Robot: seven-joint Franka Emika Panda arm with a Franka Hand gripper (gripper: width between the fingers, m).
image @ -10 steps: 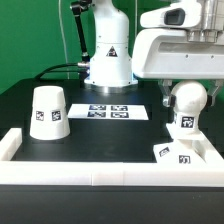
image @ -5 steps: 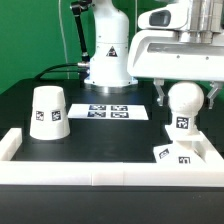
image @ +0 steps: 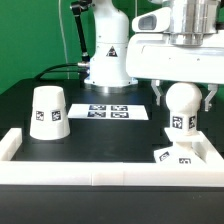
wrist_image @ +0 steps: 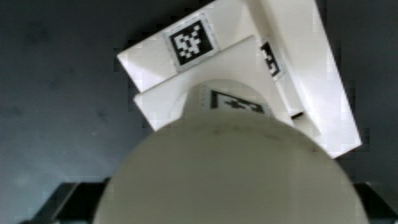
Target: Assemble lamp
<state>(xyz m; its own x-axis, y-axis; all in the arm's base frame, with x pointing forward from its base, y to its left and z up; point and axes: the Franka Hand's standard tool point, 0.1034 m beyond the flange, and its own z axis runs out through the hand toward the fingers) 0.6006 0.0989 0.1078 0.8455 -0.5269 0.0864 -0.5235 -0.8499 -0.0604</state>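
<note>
My gripper (image: 183,97) is shut on the rounded white bulb piece (image: 182,106) and holds it upright on the flat square base (image: 182,155), turning it. The base lies at the exterior view's right, in the corner of the white frame. In the wrist view the bulb piece (wrist_image: 222,160) fills the space between the dark fingers (wrist_image: 68,203), with the base (wrist_image: 205,55) below it. The tapered shade (image: 47,112) stands mouth-down on the table at the exterior view's left, far from the gripper.
The marker board (image: 110,111) lies flat in the middle of the black table. A low white frame wall (image: 90,166) runs along the front and turns up both sides. The arm's white pedestal (image: 108,55) stands at the back.
My gripper has moved a little toward the exterior view's left with the bulb piece in it, turning it on the base. The shade and base have not moved.
</note>
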